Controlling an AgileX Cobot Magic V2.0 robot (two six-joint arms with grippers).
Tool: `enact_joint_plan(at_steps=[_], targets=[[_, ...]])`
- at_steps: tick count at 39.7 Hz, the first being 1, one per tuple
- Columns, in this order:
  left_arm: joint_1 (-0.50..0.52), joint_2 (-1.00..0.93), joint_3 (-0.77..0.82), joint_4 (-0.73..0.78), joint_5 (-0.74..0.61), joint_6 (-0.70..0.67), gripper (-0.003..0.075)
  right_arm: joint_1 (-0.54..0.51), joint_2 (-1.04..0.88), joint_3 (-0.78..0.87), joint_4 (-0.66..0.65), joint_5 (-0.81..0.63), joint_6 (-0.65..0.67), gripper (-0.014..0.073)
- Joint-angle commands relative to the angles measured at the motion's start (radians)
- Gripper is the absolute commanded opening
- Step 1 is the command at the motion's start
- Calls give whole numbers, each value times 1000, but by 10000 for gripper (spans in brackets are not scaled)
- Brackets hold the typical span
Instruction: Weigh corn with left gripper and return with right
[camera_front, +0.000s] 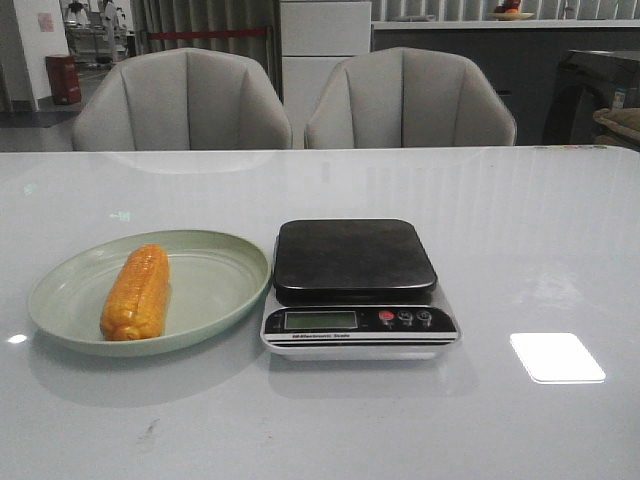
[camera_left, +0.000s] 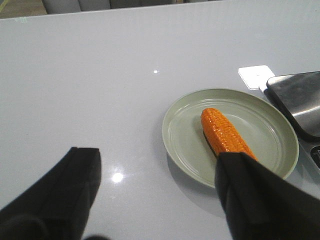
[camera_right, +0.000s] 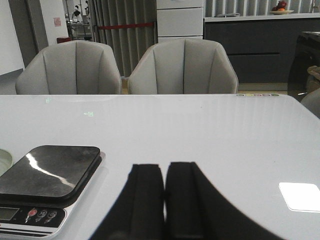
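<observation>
The orange-yellow corn (camera_front: 136, 292) lies on the green plate (camera_front: 215, 285) at the left of the table. It also shows in the left wrist view (camera_left: 225, 132), on the plate (camera_left: 185, 135). A kitchen scale (camera_front: 355, 285) with a black platform stands right of the plate, nothing on it. My left gripper (camera_left: 160, 165) is open and empty, above the table beside the plate, one finger (camera_left: 250, 195) in front of the corn's near end. My right gripper (camera_right: 164, 172) is partly open and empty, right of the scale (camera_right: 45, 175). Neither gripper shows in the front view.
Two grey chairs (camera_front: 185, 100) stand behind the table's far edge. A bright light patch (camera_front: 556, 357) reflects on the glossy tabletop at the right. The scale's display and buttons (camera_front: 405, 318) face the near edge.
</observation>
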Motion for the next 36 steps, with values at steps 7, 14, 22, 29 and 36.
enact_joint_plan(at_steps=[7, 14, 22, 29, 36], targets=[[-36, 268, -179, -74, -69, -1, 577, -5, -15, 11, -11, -81, -9, 176], [-114, 494, -280, -92, -68, -11, 577, -5, -19, 11, -11, -81, -9, 176], [-165, 759, -414, -144, -55, -39, 577, -5, -19, 11, -11, -81, -9, 176], [-177, 917, -509, -182, 0, -39, 577, -5, -19, 11, -11, -81, -9, 176], [-177, 1033, -576, -188, 79, -39, 577, -5, -19, 11, -11, -81, -9, 176]])
